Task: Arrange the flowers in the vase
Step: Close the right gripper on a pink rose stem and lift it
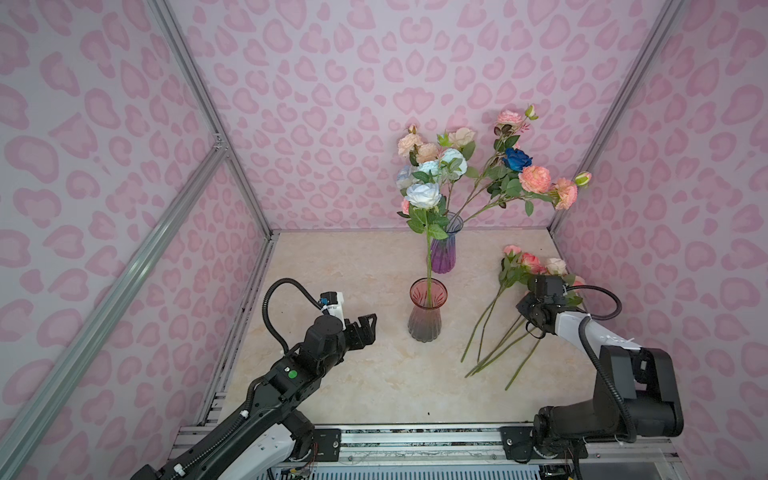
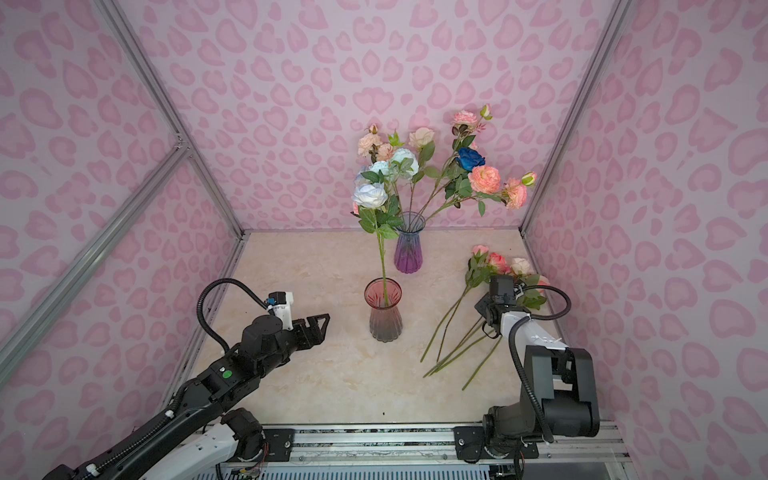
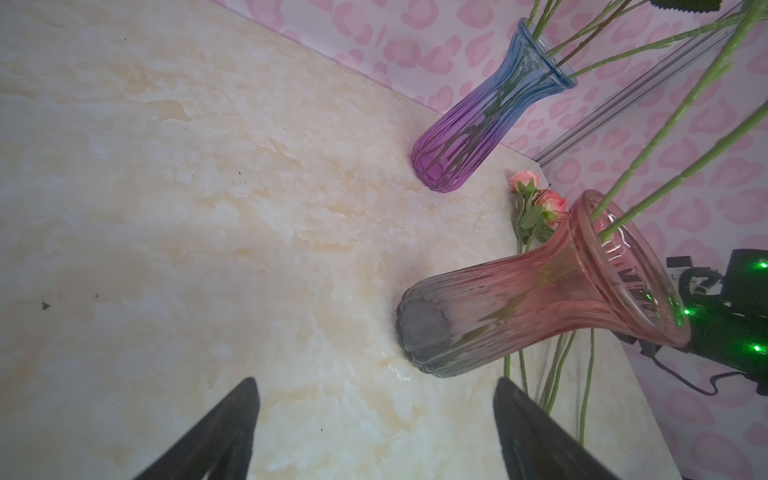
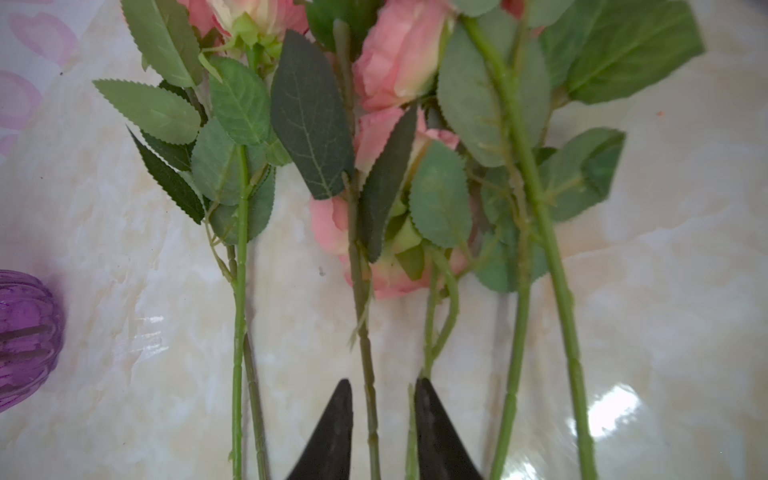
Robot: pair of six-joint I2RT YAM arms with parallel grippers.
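A pink-to-grey glass vase [image 1: 427, 316] stands mid-table and holds a white rose [image 1: 423, 194] on a long stem. Behind it a blue-to-purple vase [image 1: 443, 253] holds several flowers, a deep blue one [image 1: 516, 159] among them. More pink flowers [image 1: 532, 262] lie on the table at the right, stems toward the front. My right gripper [image 4: 382, 382] hangs over them, narrowly open. Two stems run between its fingers, one right beside the right-hand finger. My left gripper [image 3: 376, 382] is wide open and empty, left of the pink vase [image 3: 540, 299].
Pink-patterned walls close the table in at the back and on both sides, with aluminium posts [image 1: 598, 137] in the corners. A metal rail [image 1: 415, 432] runs along the front edge. The purple vase [image 4: 25, 332] stands near the lying stems.
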